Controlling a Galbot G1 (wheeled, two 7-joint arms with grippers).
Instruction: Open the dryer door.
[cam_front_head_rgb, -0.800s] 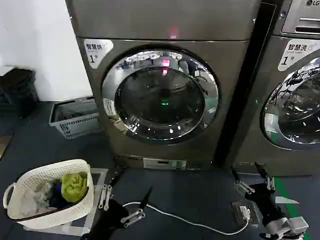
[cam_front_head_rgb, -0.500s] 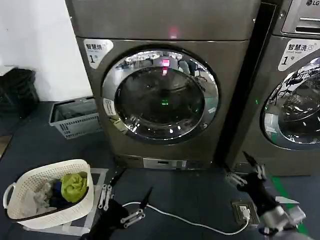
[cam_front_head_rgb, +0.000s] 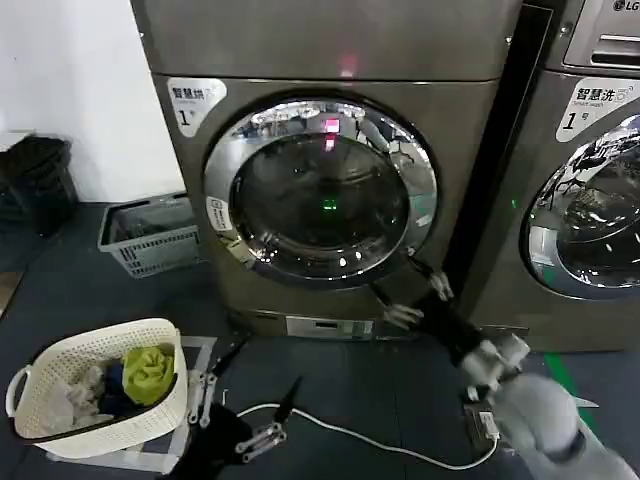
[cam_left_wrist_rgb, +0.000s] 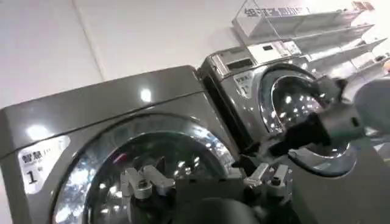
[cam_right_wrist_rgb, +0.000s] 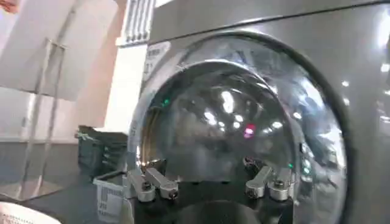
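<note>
Our right tool (cam_front_head_rgb: 408, 293) is up at the lower right edge of the dryer door (cam_front_head_rgb: 321, 190), its two metal fingers spread apart and gripping nothing, tips just beside the shiny rim. Whether a tip touches the chrome, we cannot tell. From the right wrist we see those fingers (cam_right_wrist_rgb: 153, 184) splayed wide in front of the dark, curved glass (cam_right_wrist_rgb: 222, 131).

The door sits shut, flat against the dryer (cam_front_head_rgb: 330, 50), a big bronze-grey metal box with a smooth brushed front. The door is a wide round porthole: a broad mirror-bright chrome ring around a dark glass centre, with small red and green lights reflecting in it. A white sticker (cam_front_head_rgb: 195, 102) with a "1" sits at the upper left corner of the front panel.

Our left tool (cam_front_head_rgb: 235, 415) hangs low near the dark floor, fingers released and empty, well apart from the door. From its wrist, we see its fingers (cam_left_wrist_rgb: 143, 182) open below the chrome ring (cam_left_wrist_rgb: 91, 176).

On the floor to the left stands a white woven plastic basket (cam_front_head_rgb: 60, 425) with a green cloth (cam_front_head_rgb: 148, 370) bundled inside, and a grey slatted crate (cam_front_head_rgb: 150, 240) beside the dryer. A second machine (cam_front_head_rgb: 580, 180) with its own chrome door stands at the right.
</note>
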